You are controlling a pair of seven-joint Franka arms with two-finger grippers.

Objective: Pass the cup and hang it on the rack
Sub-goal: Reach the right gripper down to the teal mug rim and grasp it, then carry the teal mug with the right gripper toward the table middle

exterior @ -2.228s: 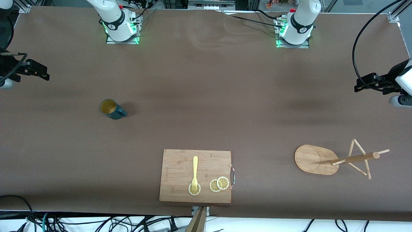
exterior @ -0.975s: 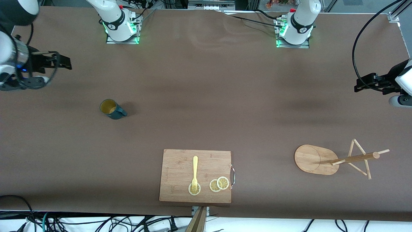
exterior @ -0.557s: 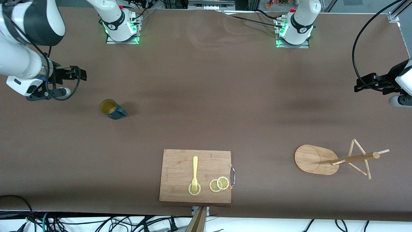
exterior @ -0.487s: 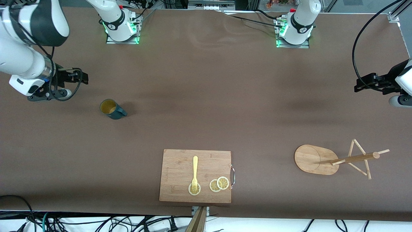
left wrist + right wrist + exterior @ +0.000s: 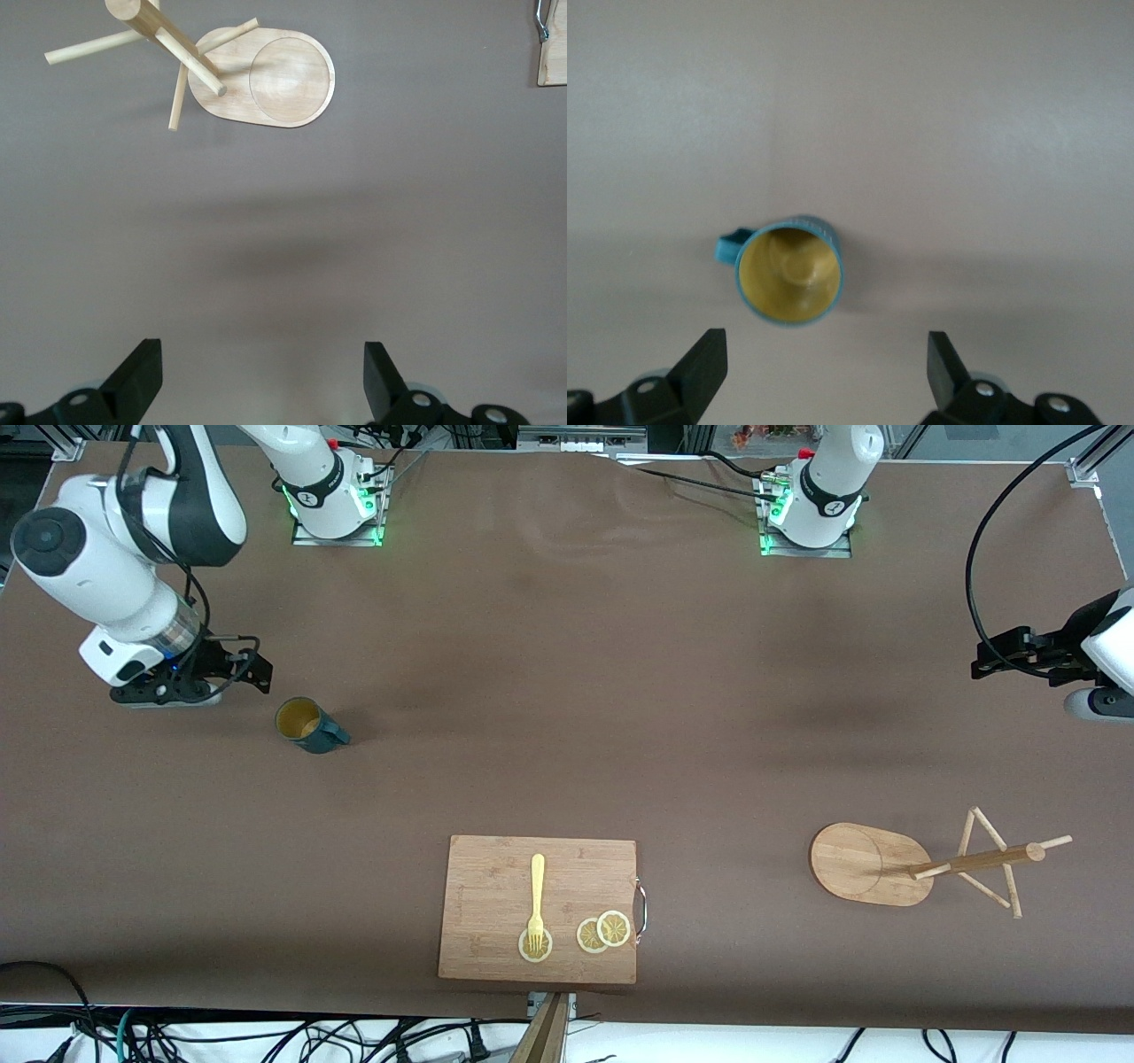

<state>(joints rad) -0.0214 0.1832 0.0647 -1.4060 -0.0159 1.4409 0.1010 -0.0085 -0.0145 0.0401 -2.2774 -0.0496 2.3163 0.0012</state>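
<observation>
The cup [image 5: 306,726], dark teal with a yellowish inside, stands upright on the brown table toward the right arm's end. In the right wrist view the cup [image 5: 788,276] shows its handle and lies just ahead of the fingertips. My right gripper [image 5: 257,671] [image 5: 824,367] hangs open over the table close beside the cup, holding nothing. The wooden rack [image 5: 864,864] [image 5: 266,80] stands toward the left arm's end, its pegs bare. My left gripper [image 5: 988,657] [image 5: 261,372] waits open and empty over that end of the table.
A bamboo cutting board [image 5: 496,886] lies near the table's front edge, midway between the two ends. On it are a yellow fork [image 5: 536,895] and lemon slices [image 5: 602,932]. Its corner [image 5: 554,62] shows in the left wrist view.
The right arm has swung in from the table's end, bringing its open gripper close beside the cup. The cup, the rack and the left arm have stayed put.
</observation>
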